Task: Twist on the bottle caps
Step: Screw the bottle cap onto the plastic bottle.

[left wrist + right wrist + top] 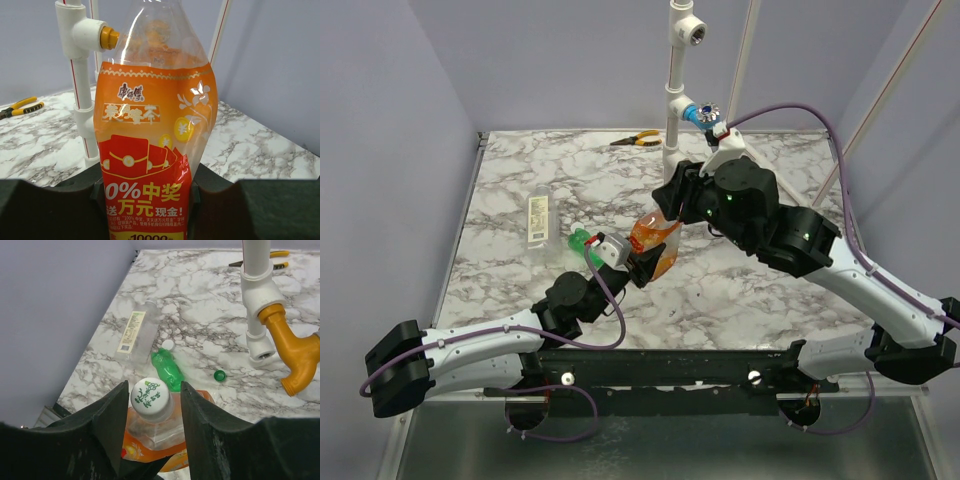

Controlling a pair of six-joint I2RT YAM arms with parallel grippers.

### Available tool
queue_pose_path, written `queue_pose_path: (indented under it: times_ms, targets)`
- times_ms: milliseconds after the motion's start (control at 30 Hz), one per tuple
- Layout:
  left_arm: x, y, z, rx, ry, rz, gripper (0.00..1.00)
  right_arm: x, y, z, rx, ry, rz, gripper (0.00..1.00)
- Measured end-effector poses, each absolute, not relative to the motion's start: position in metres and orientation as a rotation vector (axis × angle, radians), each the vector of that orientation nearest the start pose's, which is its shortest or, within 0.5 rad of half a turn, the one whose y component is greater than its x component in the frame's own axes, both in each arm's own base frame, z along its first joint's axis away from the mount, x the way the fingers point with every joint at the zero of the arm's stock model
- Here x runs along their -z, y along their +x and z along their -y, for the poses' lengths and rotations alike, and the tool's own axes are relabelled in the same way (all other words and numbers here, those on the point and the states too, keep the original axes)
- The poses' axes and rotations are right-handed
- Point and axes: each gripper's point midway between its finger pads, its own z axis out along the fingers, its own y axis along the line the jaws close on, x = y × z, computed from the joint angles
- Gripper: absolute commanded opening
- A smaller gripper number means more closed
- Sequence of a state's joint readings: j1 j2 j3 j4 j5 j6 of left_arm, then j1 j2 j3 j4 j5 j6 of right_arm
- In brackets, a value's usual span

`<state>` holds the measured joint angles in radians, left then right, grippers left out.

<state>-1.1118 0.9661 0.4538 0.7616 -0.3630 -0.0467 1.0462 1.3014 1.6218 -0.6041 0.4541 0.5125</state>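
Right wrist view: right tool [152, 396] part open, jaws straddling white cap [151, 399] seated on neck of orange bottle [155, 150]. Sliver of gap on one side; contact on the other hard to judge. Bottle upright in the air well above surface, long axis vertical, directly beneath right tool. Left tool [145, 194] clamped on bottle's lower body, bracing it. Dark green cap [219, 375] loose on surface beyond. Likely next: close on cap, twist about vertical axis.
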Motion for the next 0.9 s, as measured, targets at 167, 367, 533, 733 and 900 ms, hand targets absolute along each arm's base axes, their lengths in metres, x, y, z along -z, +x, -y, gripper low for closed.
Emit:
queue_pose_path:
  times_ms: [167, 367, 533, 733, 900]
  targets:
    - [-0.281, 0.211, 0.291, 0.738, 0.407, -1.315, 0.00, -0.398, 0.244, -0.305, -0.671, -0.183, -1.874, 0.48]
    - [-0.281, 0.211, 0.291, 0.738, 0.407, -1.315, 0.00, -0.394, 0.245, -0.308, -0.668, -0.191, -1.883, 0.43]
    - [-0.281, 0.211, 0.291, 0.738, 0.408, -1.316, 0.00, -0.394, 0.244, -0.309, -0.671, -0.193, -1.885, 0.39]
    - [-0.281, 0.211, 0.291, 0.738, 0.408, -1.316, 0.00, -0.393, 0.245, -0.309, -0.668, -0.195, -1.887, 0.31]
    - [-0.276, 0.213, 0.291, 0.725, 0.414, -1.330, 0.00, -0.387, 0.247, -0.310, -0.642, -0.193, -1.905, 0.29]
